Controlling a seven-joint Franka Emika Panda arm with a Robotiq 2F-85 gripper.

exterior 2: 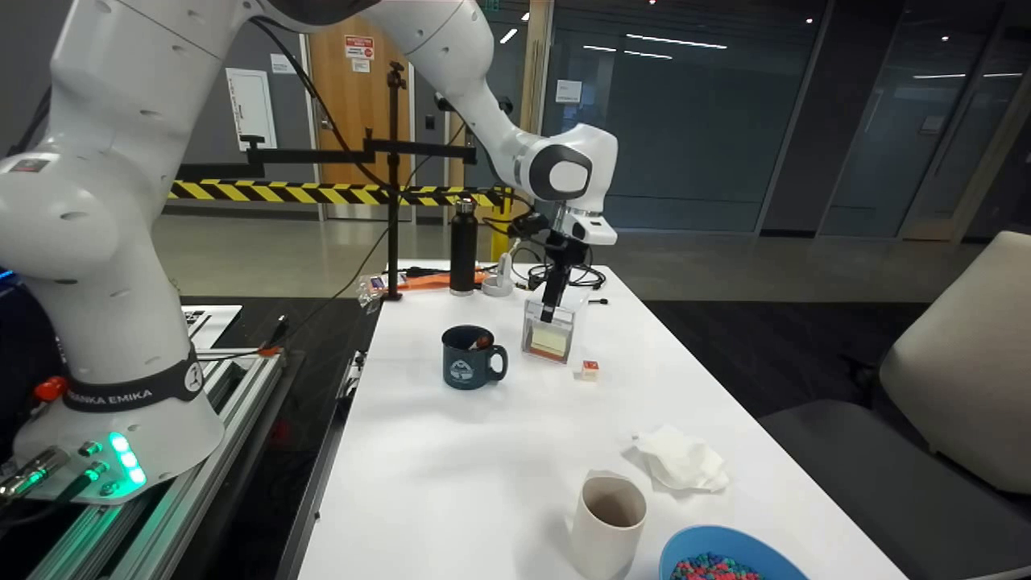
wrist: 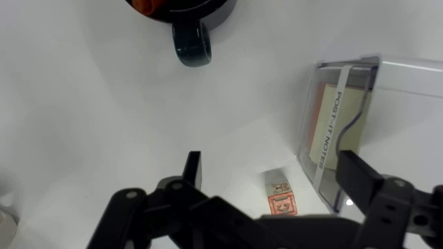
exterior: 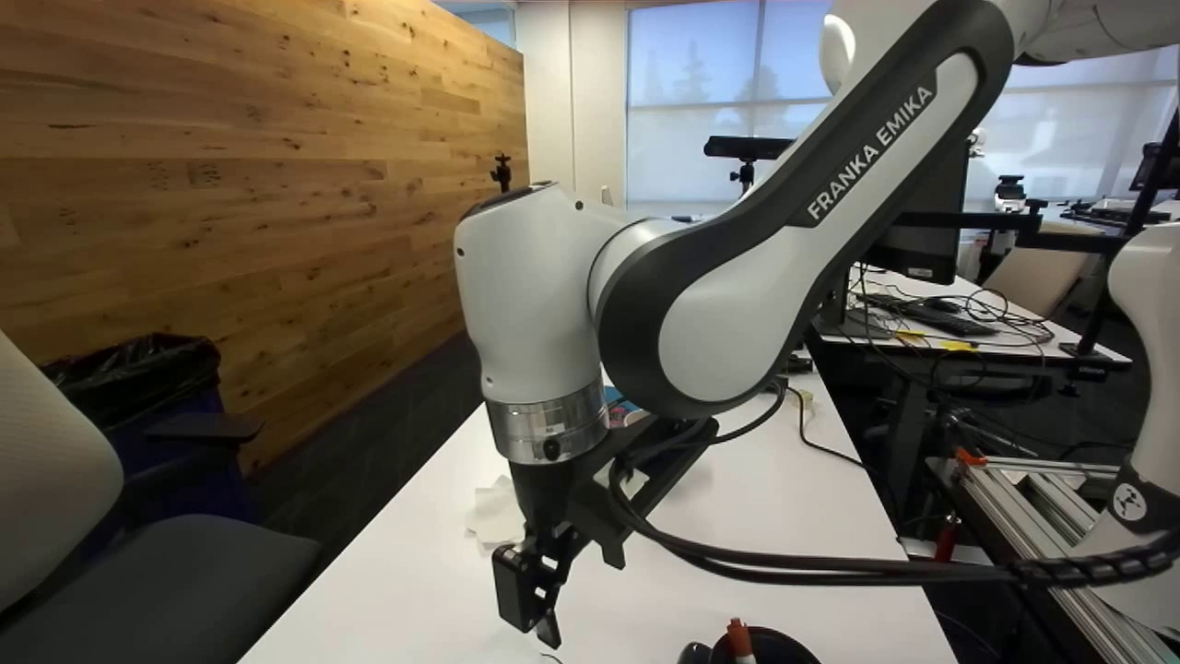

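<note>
My gripper is open and empty above the white table, its two fingers wide apart in the wrist view. It also shows in both exterior views. A small wooden letter block with a red-framed letter lies between the fingers in the wrist view, partly hidden by the gripper body. It also shows in an exterior view. A clear box labelled "POST-IT NOTES", holding yellow notes, stands beside the block. The right finger overlaps this box in the wrist view; I cannot tell whether they touch.
A dark mug with things inside stands near the box. A white cup, crumpled tissue and blue bowl with small coloured pieces are farther along the table. A black bottle, cables and a camera stand are behind.
</note>
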